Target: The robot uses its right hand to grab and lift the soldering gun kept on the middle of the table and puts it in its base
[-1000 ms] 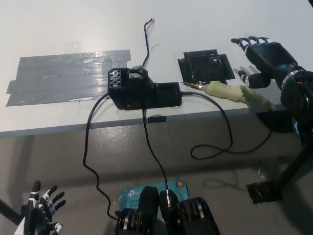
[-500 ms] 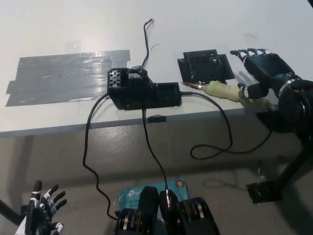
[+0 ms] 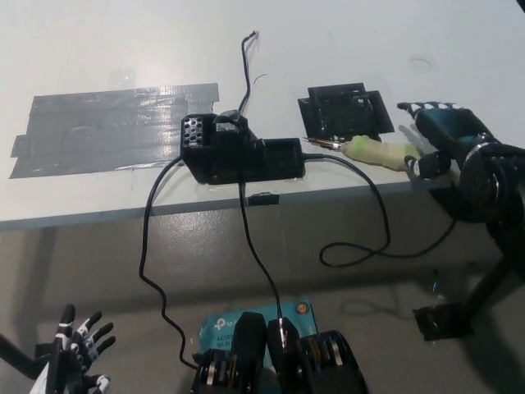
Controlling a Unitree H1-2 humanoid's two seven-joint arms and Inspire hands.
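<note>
The soldering gun (image 3: pixel 377 153), with a pale green handle and a thin metal tip pointing left, lies near the table's front edge, right of centre. Its black cable (image 3: pixel 373 238) loops down over the edge. The black base unit (image 3: pixel 238 154) sits to its left at the middle of the table. My black right hand (image 3: pixel 439 138) lies over the handle's rear end and hides it. Its fingers are stretched out above the handle and its thumb is at the near side. My white left hand (image 3: pixel 78 353) rests low at the lower left, below the table, with its fingers spread.
A black slotted plate (image 3: pixel 343 111) lies just behind the gun's tip. Grey tape strips (image 3: pixel 115 127) cover the table's left part. Cables run from the base over the front edge (image 3: pixel 98 215). A black stand foot (image 3: pixel 443 320) is on the floor at the right.
My right hand has come down and toward the table's front edge, onto the rear end of the gun's handle, which it now covers. The gun has not moved. My left hand has barely moved.
</note>
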